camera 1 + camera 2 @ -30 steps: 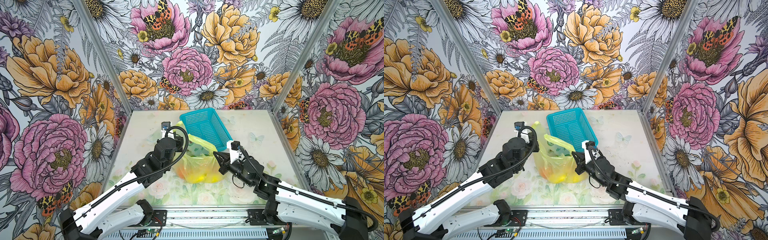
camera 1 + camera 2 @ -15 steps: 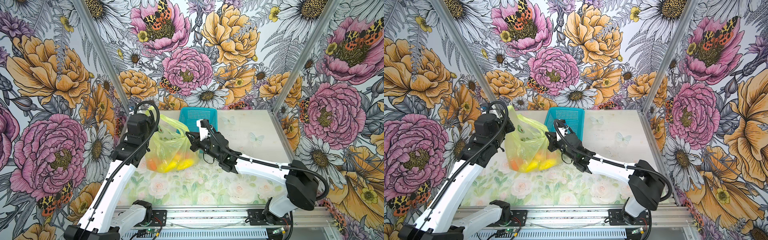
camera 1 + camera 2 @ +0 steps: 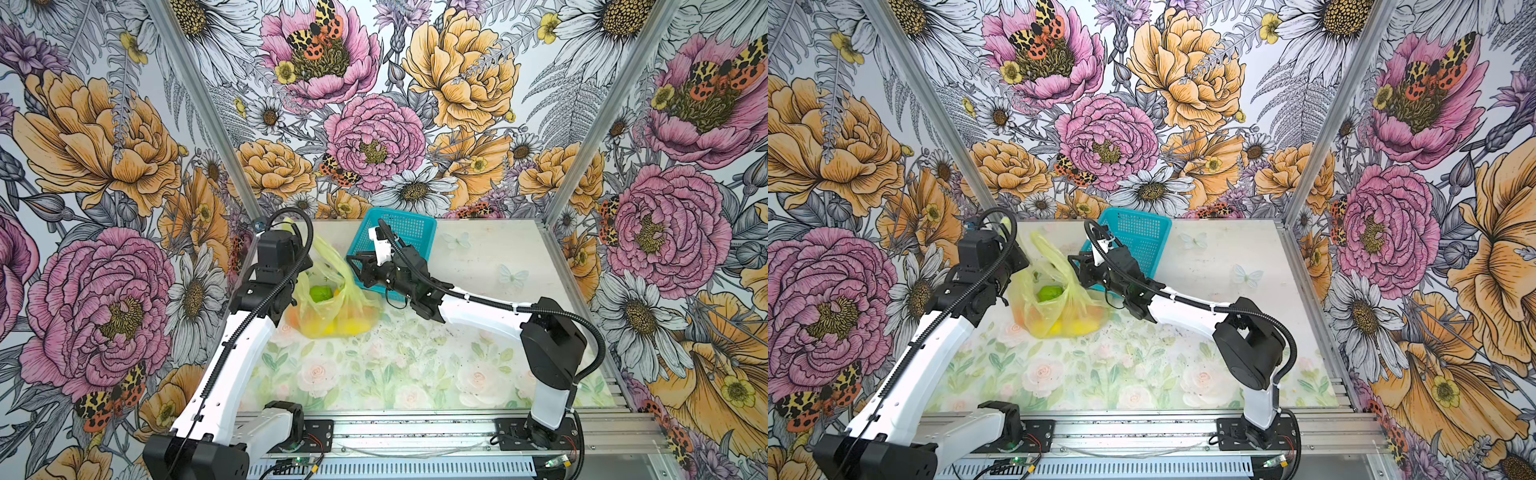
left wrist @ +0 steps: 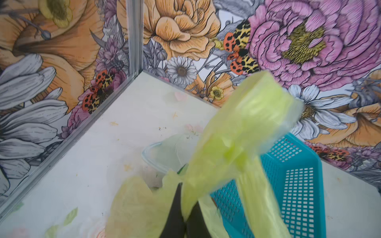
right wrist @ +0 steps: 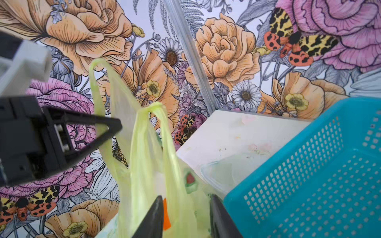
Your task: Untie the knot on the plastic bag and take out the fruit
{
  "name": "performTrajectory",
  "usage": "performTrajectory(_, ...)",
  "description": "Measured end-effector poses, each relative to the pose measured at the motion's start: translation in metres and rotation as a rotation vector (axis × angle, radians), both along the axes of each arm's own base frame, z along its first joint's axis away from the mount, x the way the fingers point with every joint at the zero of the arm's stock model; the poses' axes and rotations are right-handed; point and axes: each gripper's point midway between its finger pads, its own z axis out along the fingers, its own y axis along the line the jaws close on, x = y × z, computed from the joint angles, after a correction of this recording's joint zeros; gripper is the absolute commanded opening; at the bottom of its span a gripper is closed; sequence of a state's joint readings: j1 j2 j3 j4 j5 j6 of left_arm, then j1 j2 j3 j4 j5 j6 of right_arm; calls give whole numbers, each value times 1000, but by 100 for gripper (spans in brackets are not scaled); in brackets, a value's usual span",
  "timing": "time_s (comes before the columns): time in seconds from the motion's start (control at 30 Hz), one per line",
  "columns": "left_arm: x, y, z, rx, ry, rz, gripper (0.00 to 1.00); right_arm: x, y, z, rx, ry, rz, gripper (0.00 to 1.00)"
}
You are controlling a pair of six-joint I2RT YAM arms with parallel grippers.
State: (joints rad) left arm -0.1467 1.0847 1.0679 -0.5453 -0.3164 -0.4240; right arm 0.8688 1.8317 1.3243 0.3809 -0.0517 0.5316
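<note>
Since half a second ago the plastic bag (image 3: pixel 332 307) has sunk from hanging in the air to sitting on the counter (image 3: pixel 478 266), and the right gripper (image 5: pixel 185 214) has let go, its jaws now parted with the bag's loose handle strip between them. Left gripper (image 4: pixel 184 218) has its jaws pinched tight on the other handle strip, holding it up. Green, orange and yellow fruit (image 3: pixel 1049 293) shows through the bag, just beside the turquoise basket (image 3: pixel 409 228).

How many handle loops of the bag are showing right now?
2: one handle loop is pinched by the left gripper, and one handle loop stands free above the right gripper.
</note>
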Motion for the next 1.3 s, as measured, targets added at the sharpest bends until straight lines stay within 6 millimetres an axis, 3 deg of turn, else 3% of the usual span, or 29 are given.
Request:
performTrajectory(0.13,-14,2,-36,-12,66,13,0,-10,-29,-11,-69,25,-47,73)
performTrajectory(0.33,-28,3,-9,-41,-38,16,0,-15,-99,-2,-121,31,-226,82)
performTrajectory(0.43,-29,2,-5,-49,-54,6,0,8,-147,-9,-147,62,-374,84)
performTrajectory(0.5,-28,0,-5,-53,-51,-1,0,28,-175,-24,-183,103,-464,83)
performTrajectory(0.67,-28,-4,-6,-62,-49,-21,0,76,-211,-94,-309,265,-578,95)
performTrajectory(0.77,-28,-4,-6,-63,-49,-27,0,93,-217,-138,-374,359,-590,88)
performTrajectory(0.9,-26,-5,-8,-62,-42,-29,0,106,-212,-174,-405,441,-569,64)
performTrajectory(1.0,-26,-6,-9,-65,-39,-34,0,110,-212,-177,-393,460,-566,48)
performTrajectory(1.1,-26,-6,-9,-64,-39,-34,0,114,-223,-176,-388,464,-594,40)
performTrajectory(1.3,-24,-9,-13,-69,-24,-46,0,100,-276,-177,-410,481,-705,18)
